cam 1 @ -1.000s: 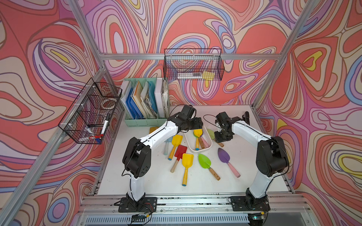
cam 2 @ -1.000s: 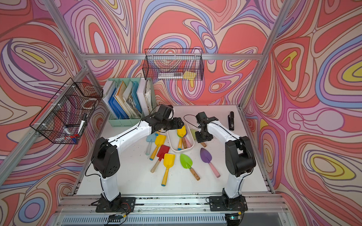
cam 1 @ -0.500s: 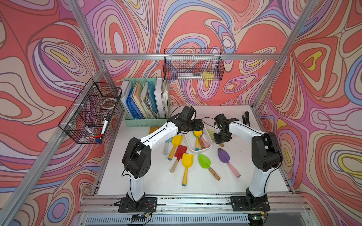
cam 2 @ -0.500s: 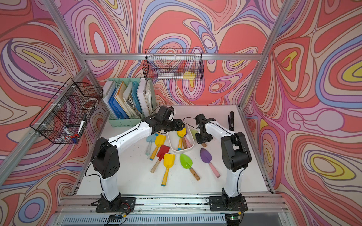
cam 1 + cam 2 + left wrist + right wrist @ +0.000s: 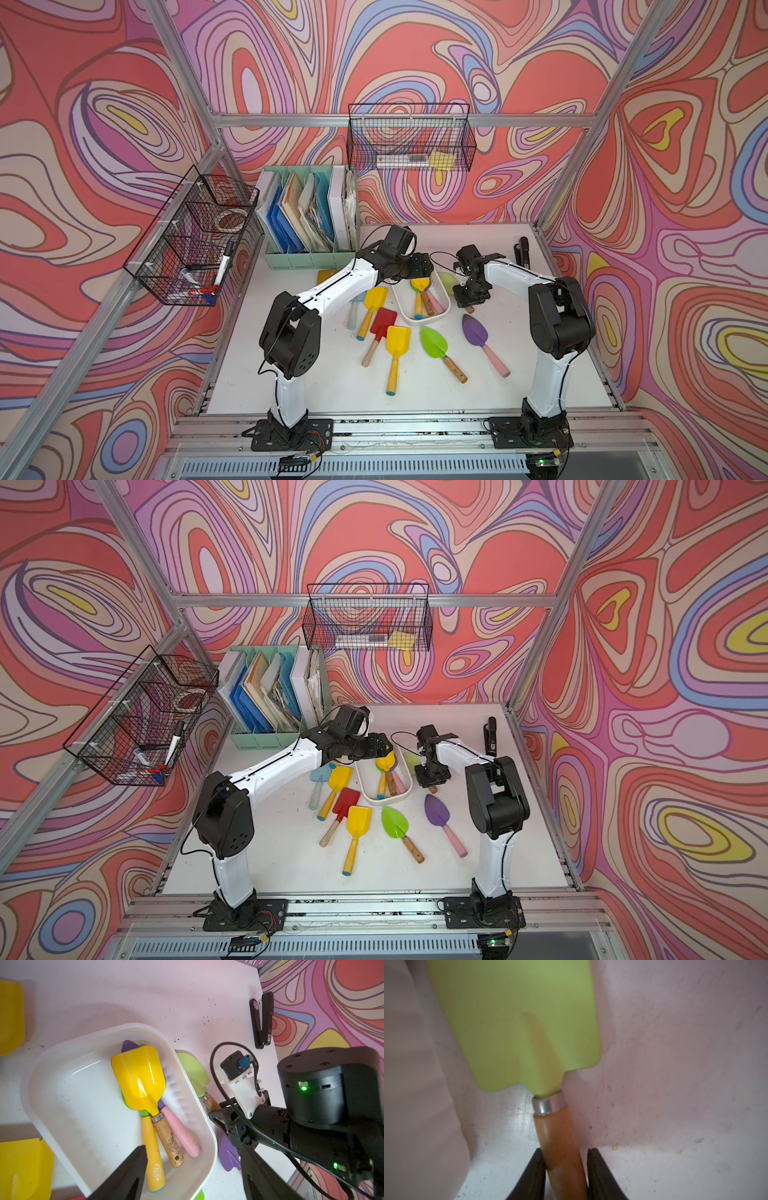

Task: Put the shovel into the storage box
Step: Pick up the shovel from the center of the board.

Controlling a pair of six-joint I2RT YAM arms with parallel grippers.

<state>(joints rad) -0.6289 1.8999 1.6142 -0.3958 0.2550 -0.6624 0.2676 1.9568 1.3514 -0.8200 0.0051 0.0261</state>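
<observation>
The storage box (image 5: pixel 419 320) (image 5: pixel 376 799) (image 5: pixel 104 1032) is a shallow white tub at mid-table holding a yellow shovel (image 5: pixel 139 1072) and two more under it. A pale green shovel (image 5: pixel 448 279) (image 5: pixel 409 757) (image 5: pixel 193 1072) (image 5: pixel 517 1022) with a wooden handle lies on the table against the box's right side. My right gripper (image 5: pixel 469 301) (image 5: pixel 432 780) (image 5: pixel 564 1167) is down at the table, both fingers pressed on that handle. My left gripper (image 5: pixel 419 270) (image 5: pixel 380 750) (image 5: pixel 193 1167) hovers open over the box, holding nothing.
Loose shovels lie in front of the box: yellow (image 5: pixel 374 299), red (image 5: pixel 384 320), yellow (image 5: pixel 398 338), green (image 5: pixel 433 341), purple (image 5: pixel 476 330). A mint file organizer (image 5: pixel 309 216) stands back left and a black stapler (image 5: pixel 523 253) back right. Wire baskets (image 5: pixel 409 139) hang on the walls.
My right gripper has shifted slightly toward the box and its jaws have narrowed onto the pale green shovel's handle. The left arm has not moved.
</observation>
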